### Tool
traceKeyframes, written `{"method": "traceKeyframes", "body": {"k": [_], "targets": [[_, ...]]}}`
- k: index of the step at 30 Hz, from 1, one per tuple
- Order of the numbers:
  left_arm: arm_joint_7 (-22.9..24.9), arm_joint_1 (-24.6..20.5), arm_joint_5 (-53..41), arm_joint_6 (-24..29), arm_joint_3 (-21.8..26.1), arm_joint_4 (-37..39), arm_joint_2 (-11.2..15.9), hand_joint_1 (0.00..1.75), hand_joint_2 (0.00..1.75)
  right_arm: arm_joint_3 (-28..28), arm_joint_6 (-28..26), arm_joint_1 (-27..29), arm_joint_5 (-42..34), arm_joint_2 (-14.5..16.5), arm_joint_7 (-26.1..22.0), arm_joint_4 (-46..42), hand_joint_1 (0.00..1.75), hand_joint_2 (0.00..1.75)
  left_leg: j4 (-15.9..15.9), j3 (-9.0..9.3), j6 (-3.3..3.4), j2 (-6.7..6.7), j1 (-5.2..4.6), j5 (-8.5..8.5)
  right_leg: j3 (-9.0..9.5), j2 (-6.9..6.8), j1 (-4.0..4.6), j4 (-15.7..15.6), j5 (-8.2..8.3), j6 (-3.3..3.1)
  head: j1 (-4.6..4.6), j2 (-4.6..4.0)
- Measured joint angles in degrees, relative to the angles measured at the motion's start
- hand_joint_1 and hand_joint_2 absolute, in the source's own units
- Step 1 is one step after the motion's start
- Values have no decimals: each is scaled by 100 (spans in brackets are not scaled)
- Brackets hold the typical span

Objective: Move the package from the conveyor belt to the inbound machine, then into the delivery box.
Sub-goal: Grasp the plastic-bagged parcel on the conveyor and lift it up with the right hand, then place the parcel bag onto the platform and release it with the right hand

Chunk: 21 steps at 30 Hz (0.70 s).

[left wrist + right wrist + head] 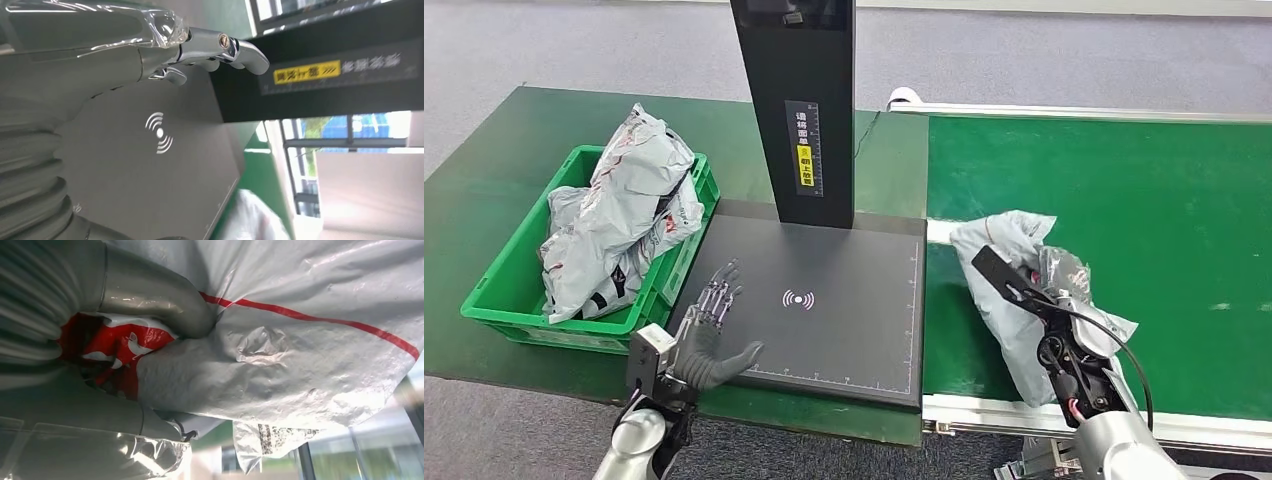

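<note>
A crumpled grey plastic package [1014, 285] with red print hangs above the green conveyor belt [1144, 230], near its left edge. My right hand [1049, 300] grips it; up close the thumb presses into the grey film [300, 355] beside a red stripe. The inbound machine's dark scanning plate [824, 300] with a white signal mark lies left of the belt, under a black post [796, 110]. My left hand [709, 335] hovers open over the plate's near left corner, fingers stretched toward the post [320, 75]. The green delivery box [494, 290] stands further left.
Several grey mail bags [624, 210] fill the green box and rise above its rim. The plate and box rest on a dark green table [514, 130]. Grey floor lies beyond the table and below its near edge.
</note>
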Motion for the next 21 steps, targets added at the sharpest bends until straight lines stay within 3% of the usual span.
{"method": "traceKeyframes", "body": {"k": [11, 21], "targets": [[-753, 231, 46, 770, 184, -603, -40, 0, 175, -303, -1735, 1094, -2040, 475, -2253, -2930, 175, 175, -2, -8, -1, 1, 1, -1, -8, 0, 2, 0, -2, -2, 0, 0], [-804, 303, 38, 850, 214, -796, -54, 0, 175, -316, -1786, 1348, -2237, 619, -2354, -3751, 175, 175, -1, -3, 0, 2, 0, 0, -6, 1, 0, 0, -1, -1, 1, 0]]}}
